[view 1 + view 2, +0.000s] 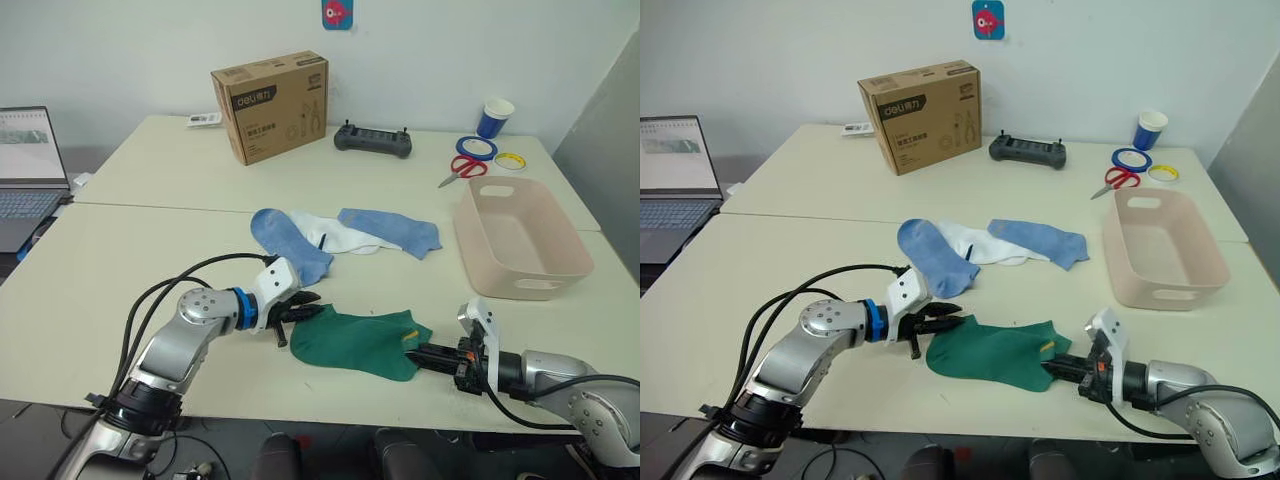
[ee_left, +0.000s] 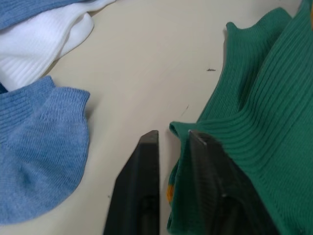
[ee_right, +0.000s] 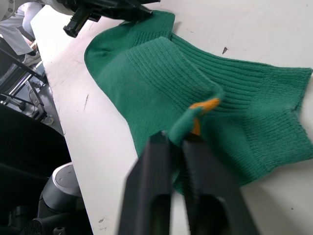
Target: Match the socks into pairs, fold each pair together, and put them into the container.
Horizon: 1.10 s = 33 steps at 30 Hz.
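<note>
Near the front edge of the worktop [image 1: 120, 300] lies the dark green sock pair [image 1: 360, 340], spread flat with a yellow mark showing at its right end. Left pincer [image 1: 305, 312] sits at the sock's left end; the wrist view shows its two black fingers [image 2: 139, 191] close together with the green cuff edge between them, one finger lying on the fabric. Right pincer [image 1: 418, 354] is at the sock's right end, fingers [image 3: 151, 191] drawn together and clamped on a raised fold of green fabric by the yellow mark.

Toward the middle of the worktop: one light blue sock [image 1: 288, 240], a white sock [image 1: 335, 235] overlapping it, and a second light blue sock [image 1: 390, 228] overlapping the white one on its right. Whether another white sock lies underneath, cannot tell.

Pale pink container [image 1: 520, 240] stands by the right edge, just beyond the right arm, well apart from the green sock.

Toward the far edge: cardboard box [image 1: 270, 105], black controller [image 1: 373, 140], red scissors [image 1: 462, 168], tape rolls [image 1: 478, 148], blue cup [image 1: 494, 117]. Laptop [image 1: 28, 175] at the left edge.
</note>
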Motion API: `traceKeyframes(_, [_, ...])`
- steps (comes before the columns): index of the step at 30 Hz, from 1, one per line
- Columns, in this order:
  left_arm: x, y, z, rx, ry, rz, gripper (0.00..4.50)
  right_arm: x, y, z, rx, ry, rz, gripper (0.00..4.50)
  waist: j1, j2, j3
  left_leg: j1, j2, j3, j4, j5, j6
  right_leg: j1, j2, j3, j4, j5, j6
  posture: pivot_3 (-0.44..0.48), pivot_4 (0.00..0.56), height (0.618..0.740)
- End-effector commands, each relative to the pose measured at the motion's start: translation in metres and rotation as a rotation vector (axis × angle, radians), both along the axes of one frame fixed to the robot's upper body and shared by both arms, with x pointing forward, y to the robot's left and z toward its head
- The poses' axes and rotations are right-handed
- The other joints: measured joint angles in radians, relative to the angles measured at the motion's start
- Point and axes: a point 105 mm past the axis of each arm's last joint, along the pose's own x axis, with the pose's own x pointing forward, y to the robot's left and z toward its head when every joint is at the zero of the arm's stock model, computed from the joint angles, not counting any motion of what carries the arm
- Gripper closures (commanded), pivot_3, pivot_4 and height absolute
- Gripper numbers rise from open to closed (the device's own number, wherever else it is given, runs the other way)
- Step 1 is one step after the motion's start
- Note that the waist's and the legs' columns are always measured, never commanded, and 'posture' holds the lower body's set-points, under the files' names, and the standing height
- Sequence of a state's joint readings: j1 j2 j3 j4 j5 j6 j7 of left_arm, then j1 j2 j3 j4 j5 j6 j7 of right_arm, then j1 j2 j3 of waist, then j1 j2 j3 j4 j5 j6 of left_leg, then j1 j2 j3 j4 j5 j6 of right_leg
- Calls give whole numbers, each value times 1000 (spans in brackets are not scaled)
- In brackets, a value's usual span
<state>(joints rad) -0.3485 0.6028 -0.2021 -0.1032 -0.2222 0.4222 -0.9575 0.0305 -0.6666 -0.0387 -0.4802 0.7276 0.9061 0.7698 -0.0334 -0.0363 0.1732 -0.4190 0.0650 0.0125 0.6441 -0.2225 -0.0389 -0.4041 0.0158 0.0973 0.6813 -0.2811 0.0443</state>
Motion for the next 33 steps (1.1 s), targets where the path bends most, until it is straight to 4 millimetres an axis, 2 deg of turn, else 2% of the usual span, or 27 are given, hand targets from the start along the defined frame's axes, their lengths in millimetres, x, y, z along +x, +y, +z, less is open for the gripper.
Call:
traceKeyframes(1, [0,-1,6,0,-23,-23,4466,-1,-1,8,10,-30,22,4500,0,0,0,0,0,0,0,0,0,0,0,0,0,0,0,0,150,740])
traceKeyframes(6, [-3,4,5,3,-4,-16,4466,-2,0,10,22,-26,32,4500,0,0,0,0,0,0,0,0,0,0,0,0,0,0,0,0,150,740])
traceKeyframes(12, [4,7,10,-4,-26,29,4466,-2,-2,10,21,-23,38,4500,0,0,0,0,0,0,0,0,0,0,0,0,0,0,0,0,150,740])
traceKeyframes(15, [-1,8,14,-28,8,3,3916,-2,-2,9,21,-22,41,4500,0,0,0,0,0,0,0,0,0,0,0,0,0,0,0,0,150,740])
traceKeyframes(20, [-1,9,11,-14,26,11,2340,-1,-1,9,18,-22,42,4500,0,0,0,0,0,0,0,0,0,0,0,0,0,0,0,0,150,740])
traceKeyframes(29, [-8,4,2,23,60,-35,2340,-1,0,11,17,-24,41,4500,0,0,0,0,0,0,0,0,0,0,0,0,0,0,0,0,150,740])
traceKeyframes(32, [-11,4,2,21,74,-48,2871,-1,0,10,17,-24,40,4500,0,0,0,0,0,0,0,0,0,0,0,0,0,0,0,0,150,740])
traceKeyframes(33, [-11,4,2,19,76,-48,3250,0,0,10,17,-23,40,4500,0,0,0,0,0,0,0,0,0,0,0,0,0,0,0,0,150,740])
